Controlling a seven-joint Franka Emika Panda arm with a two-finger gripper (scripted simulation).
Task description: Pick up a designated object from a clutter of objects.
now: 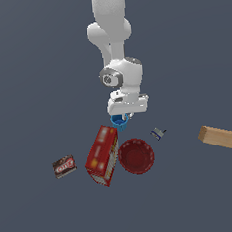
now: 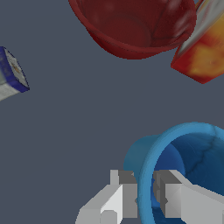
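Claw (image 2: 144, 197) is straddling the blue cup's (image 2: 192, 166) rim in the wrist view: one finger (image 2: 120, 194) sitting outside the wall, the other (image 2: 175, 197) inside, jaws pinching the wall between them, so it's gripping the cup. In the exterior view the cup (image 1: 119, 120) is peeking out right under the claw (image 1: 122, 116), whether it's touching the worktop (image 1: 32, 95) can't tell. Landmark = cup. Long red carton (image 1: 103, 155) is lying just beside it, toward the camera. Dark red bowl (image 1: 136, 156) is sitting near it, touching or almost touching the carton's side. Tiny blue-white item (image 1: 159, 133) is sitting near the cup on the exterior view's right. Small dark packet (image 1: 64, 166) is lying well apart past the carton. Tan box (image 1: 222, 138) is lying farthest off on the exterior view's right.
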